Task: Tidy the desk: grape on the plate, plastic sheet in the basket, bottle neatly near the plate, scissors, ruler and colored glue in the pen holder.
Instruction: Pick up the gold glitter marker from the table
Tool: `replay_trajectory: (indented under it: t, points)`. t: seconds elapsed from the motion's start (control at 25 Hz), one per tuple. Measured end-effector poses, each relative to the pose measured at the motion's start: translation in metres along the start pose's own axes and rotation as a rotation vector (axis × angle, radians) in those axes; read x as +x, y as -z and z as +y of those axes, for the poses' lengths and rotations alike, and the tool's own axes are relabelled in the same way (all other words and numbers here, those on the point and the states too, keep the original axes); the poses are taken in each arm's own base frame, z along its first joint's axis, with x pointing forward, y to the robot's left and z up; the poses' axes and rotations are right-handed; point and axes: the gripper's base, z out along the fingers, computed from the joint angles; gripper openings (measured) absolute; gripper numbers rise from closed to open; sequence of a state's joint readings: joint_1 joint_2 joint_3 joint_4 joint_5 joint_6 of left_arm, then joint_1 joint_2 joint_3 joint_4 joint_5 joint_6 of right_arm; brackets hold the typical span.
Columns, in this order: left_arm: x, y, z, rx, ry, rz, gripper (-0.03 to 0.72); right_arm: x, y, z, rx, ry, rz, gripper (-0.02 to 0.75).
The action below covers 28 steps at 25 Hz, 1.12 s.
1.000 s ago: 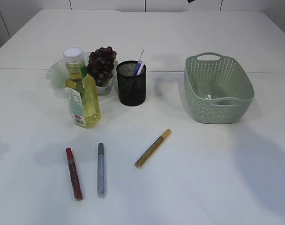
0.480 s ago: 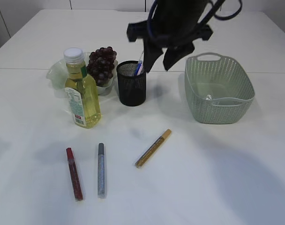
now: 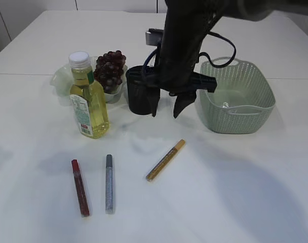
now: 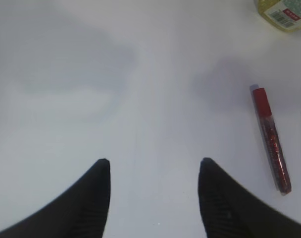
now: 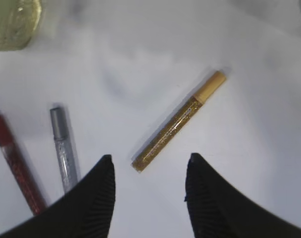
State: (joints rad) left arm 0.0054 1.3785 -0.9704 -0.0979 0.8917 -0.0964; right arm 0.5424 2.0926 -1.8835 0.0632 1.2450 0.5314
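A white table [image 3: 235,192] is shown filling nearly the whole exterior view, with a seam running across it behind the objects and pale wall panels at 12 o'clock. The right arm [image 3: 187,35] is seen descending from the top edge over the table's centre, its right gripper [image 3: 164,107] held with jaws parted and empty above bare surface, the gold glue pen [image 3: 165,160] lying just below it at 6 o'clock. A green basket [image 3: 255,119] is placed at 3 o'clock; something small and pale lies inside, too indistinct to name. A black mesh pen holder [image 3: 136,98], partly hidden by the arm, stands near centre. At 10 o'clock a clear plate [image 3: 60,81] is seen bearing a bunch of grapes [image 3: 109,68], with a bottle [image 3: 88,104] of yellow liquid upright just in front of it. At 7 o'clock a red glue pen [image 3: 79,187] and a silver glue pen [image 3: 109,183] lie side by side, apart from each other. In the left wrist view the left gripper [image 4: 154,166] is shown open and empty over bare table, the red pen at 3 o'clock. Open table is left along the near edge and at 5 o'clock.
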Motion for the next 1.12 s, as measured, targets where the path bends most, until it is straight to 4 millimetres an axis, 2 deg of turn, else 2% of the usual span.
replay_trajectory:
  t: [0.2, 0.4, 0.92, 1.12]
  points:
    - [0.0, 0.0, 0.0, 0.0, 0.0, -0.003, 0.415, -0.005, -0.036, -0.004, 0.079, -0.18, 0.035, 0.375]
    - [-0.001, 0.0, 0.0, 0.002, 0.001, -0.007, 0.415, -0.005, -0.063, -0.006, 0.11, -0.26, 0.068, 0.375]
    - [-0.002, 0.0, -0.001, 0.006, 0.003, -0.018, 0.415, -0.006, -0.097, -0.01, 0.159, -0.383, 0.104, 0.374]
    - [-0.002, 0.0, -0.001, 0.006, 0.003, -0.019, 0.415, -0.008, -0.1, -0.014, 0.194, -0.398, 0.078, 0.374]
